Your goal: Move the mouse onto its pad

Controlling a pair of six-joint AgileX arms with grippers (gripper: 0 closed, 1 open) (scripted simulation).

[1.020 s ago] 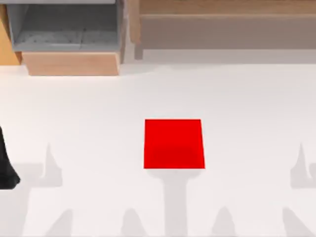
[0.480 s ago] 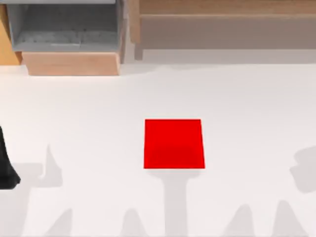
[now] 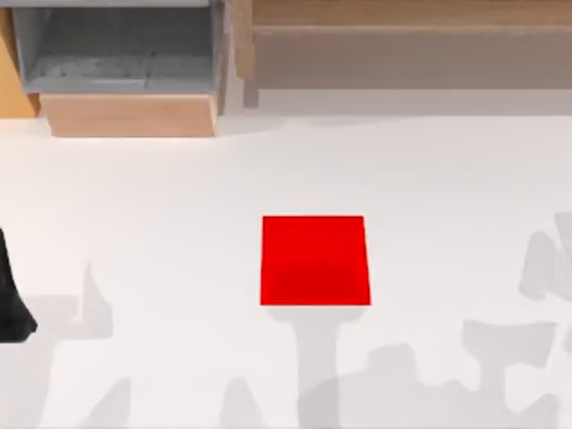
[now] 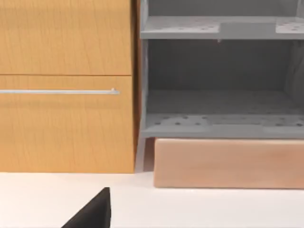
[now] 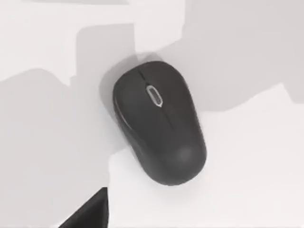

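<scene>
The bright red square pad (image 3: 315,260) lies flat near the middle of the white table. In the right wrist view the dark grey mouse (image 5: 159,121) rests on the white table surface, under grey shadows. A black part of my right gripper (image 5: 90,213) shows at that view's edge, a short way off the mouse and not touching it. My left arm (image 3: 12,299) stays parked at the table's left edge, and a black part of my left gripper (image 4: 92,213) shows in the left wrist view.
A grey open shelf unit (image 3: 116,45) on a light wooden base (image 3: 130,114) stands at the back left, beside an orange wooden cabinet (image 4: 66,85). A long wooden bench (image 3: 411,45) runs along the back right. Arm shadows fall across the front right of the table.
The shadows at the table's right and front right have shifted and spread leftward. The pad and the left arm have not moved.
</scene>
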